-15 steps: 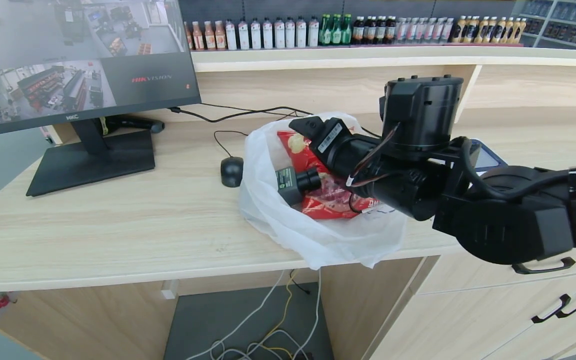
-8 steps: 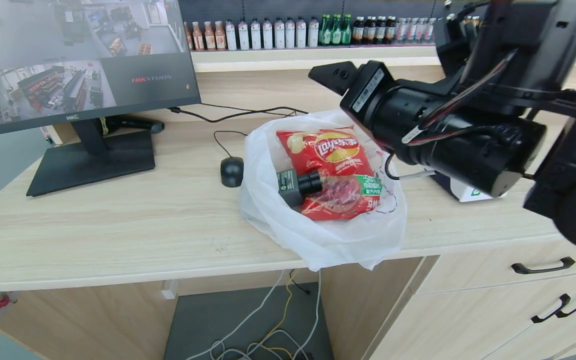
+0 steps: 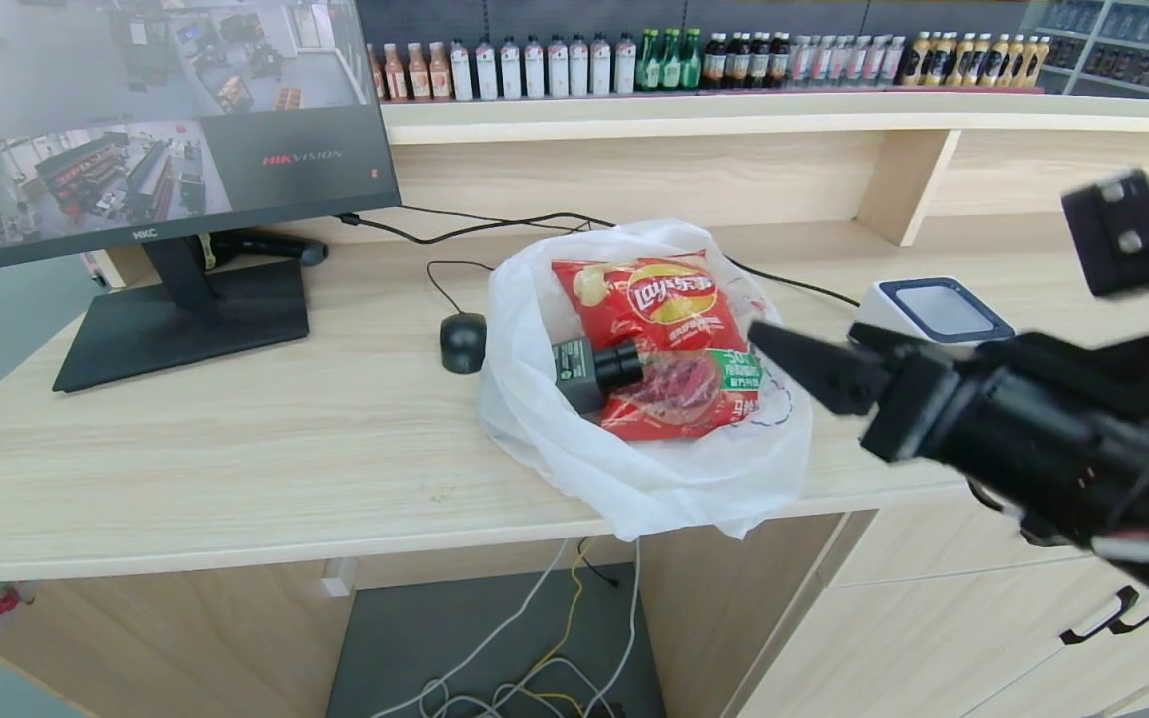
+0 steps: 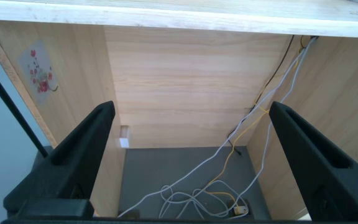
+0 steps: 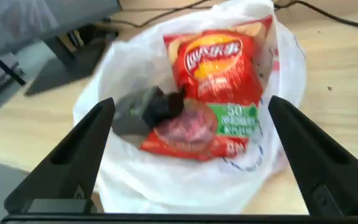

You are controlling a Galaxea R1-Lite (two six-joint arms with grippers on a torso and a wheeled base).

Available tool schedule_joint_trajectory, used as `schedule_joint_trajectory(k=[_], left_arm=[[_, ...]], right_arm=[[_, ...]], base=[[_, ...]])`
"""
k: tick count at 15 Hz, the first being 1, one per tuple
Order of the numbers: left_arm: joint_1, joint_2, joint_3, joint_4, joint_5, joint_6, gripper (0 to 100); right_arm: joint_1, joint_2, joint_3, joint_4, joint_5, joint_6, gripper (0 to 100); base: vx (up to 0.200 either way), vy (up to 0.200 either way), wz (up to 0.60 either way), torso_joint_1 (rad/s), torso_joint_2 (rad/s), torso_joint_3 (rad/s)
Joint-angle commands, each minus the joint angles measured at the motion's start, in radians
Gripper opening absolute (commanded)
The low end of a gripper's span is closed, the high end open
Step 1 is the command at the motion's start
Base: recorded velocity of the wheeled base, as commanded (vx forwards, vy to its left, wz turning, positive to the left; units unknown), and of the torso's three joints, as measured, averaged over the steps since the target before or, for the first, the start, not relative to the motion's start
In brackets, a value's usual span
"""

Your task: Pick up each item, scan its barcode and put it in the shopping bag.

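Two items lie inside the white shopping bag [image 3: 634, 479] on the wooden counter [image 3: 235, 419]. One is a red bag of crisps [image 3: 664, 319]. At its 8 o'clock, touching it, a dark bottle [image 3: 594, 367] lies on its side. The right gripper [image 3: 814, 371] hangs at 3 o'clock from the shopping bag, just beside its rim, with its jaws spread wide and empty. A barcode scanner [image 3: 934, 307] stands at 2 o'clock from the shopping bag, and a black mouse [image 3: 462, 341] sits at 9 o'clock. The left gripper [image 4: 192, 109], jaws also wide apart and holding nothing, faces loose cables [image 4: 197, 193] under the counter.
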Motion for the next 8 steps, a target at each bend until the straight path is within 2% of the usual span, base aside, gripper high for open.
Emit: schedule_joint_trajectory(k=[1,3,4,8], left_arm=[[0.001,0.000,0.000,0.000,0.000,0.000,100],[0.001,0.000,0.000,0.000,0.000,0.000,100],[0.001,0.000,0.000,0.000,0.000,0.000,100],[0.000,0.000,0.000,0.000,0.000,0.000,100]], right_arm=[[-0.003,-0.260,0.378,-0.175,0.046,-0.254,100],[0.025,-0.342,0.533,-0.187,0.059,-0.300,100],[0.078,-0.394,0.621,-0.183,0.088,-0.348,100],[0.153,-0.449,0.634,0.008,0.137,-0.376,100]], base=[[0.000,0.000,0.00,0.000,0.00,0.000],[0.000,0.000,0.00,0.000,0.00,0.000],[0.000,0.000,0.00,0.000,0.00,0.000],[0.000,0.000,0.00,0.000,0.00,0.000]])
